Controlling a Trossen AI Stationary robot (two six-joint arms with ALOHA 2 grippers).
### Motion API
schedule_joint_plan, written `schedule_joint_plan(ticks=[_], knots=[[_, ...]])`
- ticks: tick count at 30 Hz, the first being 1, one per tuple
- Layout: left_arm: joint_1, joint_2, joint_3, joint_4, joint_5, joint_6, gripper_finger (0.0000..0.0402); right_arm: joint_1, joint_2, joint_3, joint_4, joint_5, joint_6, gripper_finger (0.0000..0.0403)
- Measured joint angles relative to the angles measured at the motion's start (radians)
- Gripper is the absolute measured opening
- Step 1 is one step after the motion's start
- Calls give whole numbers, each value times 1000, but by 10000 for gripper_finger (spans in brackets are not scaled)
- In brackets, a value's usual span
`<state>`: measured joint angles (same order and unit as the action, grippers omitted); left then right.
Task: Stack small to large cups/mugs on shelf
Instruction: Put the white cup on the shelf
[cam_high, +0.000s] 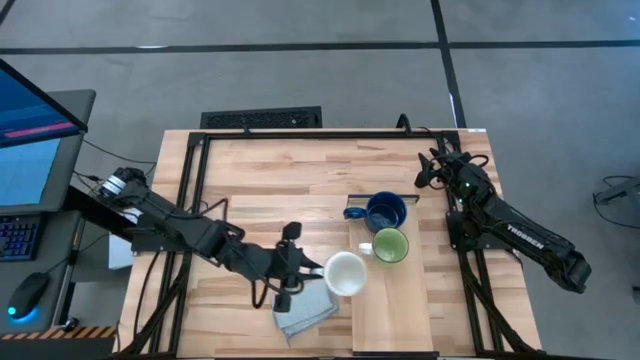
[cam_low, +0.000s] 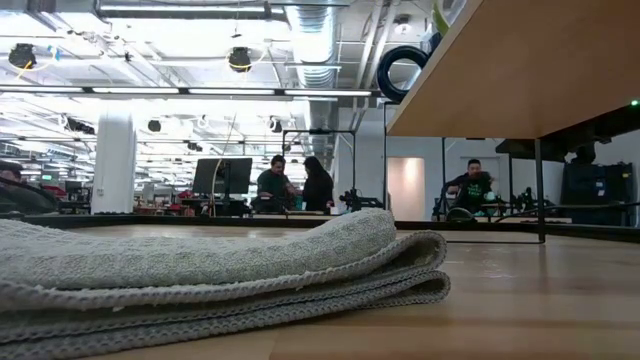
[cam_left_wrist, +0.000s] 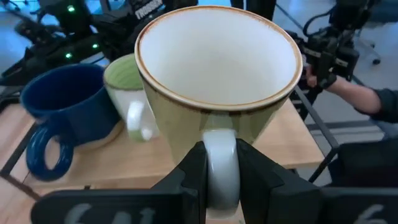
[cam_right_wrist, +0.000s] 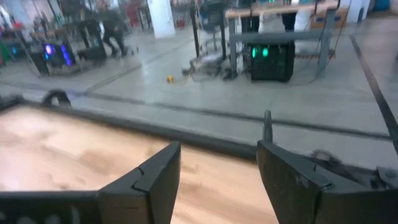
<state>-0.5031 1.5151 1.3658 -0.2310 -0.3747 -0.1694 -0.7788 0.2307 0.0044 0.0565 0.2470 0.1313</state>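
Note:
A white mug (cam_high: 345, 273) with a brown rim is at the left edge of the light-wood shelf (cam_high: 405, 300). My left gripper (cam_high: 316, 272) is shut on it, reaching in from the left. A dark blue mug (cam_high: 385, 211) and a light green mug (cam_high: 390, 245) stand upright on the shelf beyond it; both also show in the left wrist view, the blue mug (cam_left_wrist: 62, 99) and the green mug (cam_left_wrist: 121, 81). My right gripper (cam_high: 432, 166) is open and empty near the table's far right corner. My left gripper (cam_left_wrist: 221, 163) pinches the white mug's handle (cam_left_wrist: 221, 146) between its two fingers, one on each side of the loop. The fingers come about level from the table's left. The mug is upright with its mouth up; whether its base rests on the shelf, I cannot tell.
A folded grey-blue cloth (cam_high: 305, 312) lies on the table near the front edge, below my left gripper; it fills the lower left of the low view (cam_low: 220, 270). The raised shelf's underside (cam_low: 520, 70) shows above it. A dark metal frame (cam_high: 190, 200) runs around the table.

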Motion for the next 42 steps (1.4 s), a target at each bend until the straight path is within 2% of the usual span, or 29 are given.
schedule_joint_plan(ticks=[11, 21, 26, 38, 42], knots=[[11, 251, 318, -104, 56, 35, 44, 0, 11, 0, -6, -15, 0, 235], [26, 437, 517, -120, 74, -30, 44, 0, 11, 0, -6, -17, 0, 235], [39, 486, 538, -115, 76, -59, 44, 0, 11, 0, -10, -45, 0, 235], [50, 502, 530, -129, 34, -98, 44, 0, 13, 0, -12, -50, -4, 235], [52, 529, 530, -126, 66, -100, 43, 0, 17, 0, -12, -50, -7, 235]])
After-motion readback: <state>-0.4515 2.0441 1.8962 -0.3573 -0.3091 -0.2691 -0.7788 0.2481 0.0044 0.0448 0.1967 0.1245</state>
